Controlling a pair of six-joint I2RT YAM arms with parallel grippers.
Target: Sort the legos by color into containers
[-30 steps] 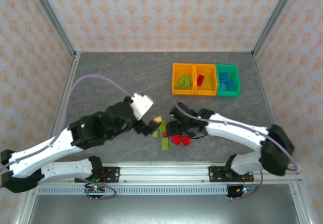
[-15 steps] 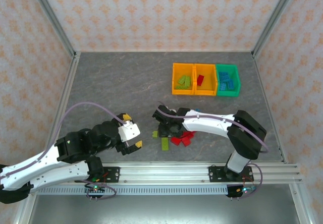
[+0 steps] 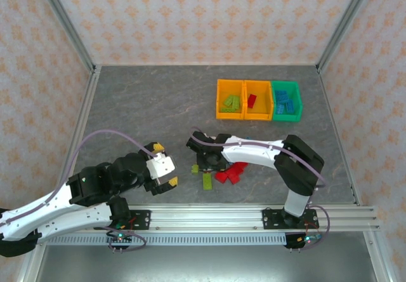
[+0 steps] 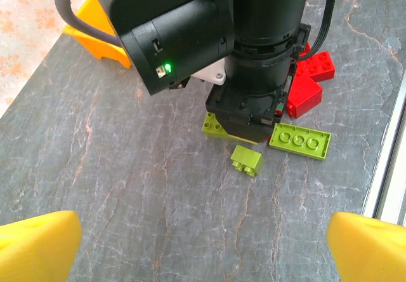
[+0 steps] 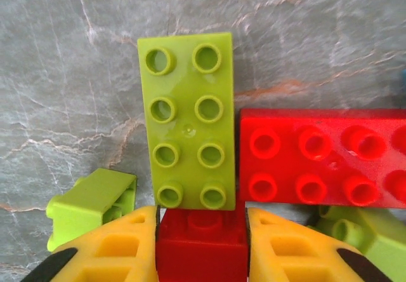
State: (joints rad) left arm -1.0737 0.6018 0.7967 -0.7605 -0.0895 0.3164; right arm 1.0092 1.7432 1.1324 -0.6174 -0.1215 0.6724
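My right gripper point(image 5: 203, 231) is down on the pile of legos, and its yellow fingers point(image 5: 111, 247) are shut on a small red brick point(image 5: 203, 250). Just ahead of it lie a lime eight-stud brick point(image 5: 187, 120) and a red eight-stud brick point(image 5: 320, 158), with a small lime brick point(image 5: 92, 206) tipped on its side at the left. In the top view the pile point(image 3: 219, 175) sits near the table's front. The left gripper point(image 3: 165, 164) hovers open to its left, holding nothing. At the back right stand the containers: an orange bin point(image 3: 219, 98) with lime bricks, an orange bin point(image 3: 258, 82) with red, and a green bin point(image 3: 287, 83) with blue.
In the left wrist view the right arm's black wrist point(image 4: 254, 72) stands over the pile, with an upside-down lime brick and a small lime brick point(image 4: 247, 160) in front of it. The metal rail point(image 3: 203, 217) runs along the near edge.
The left arm has drawn back to the near left. The right gripper slid left over the pile and closed on the small red brick.
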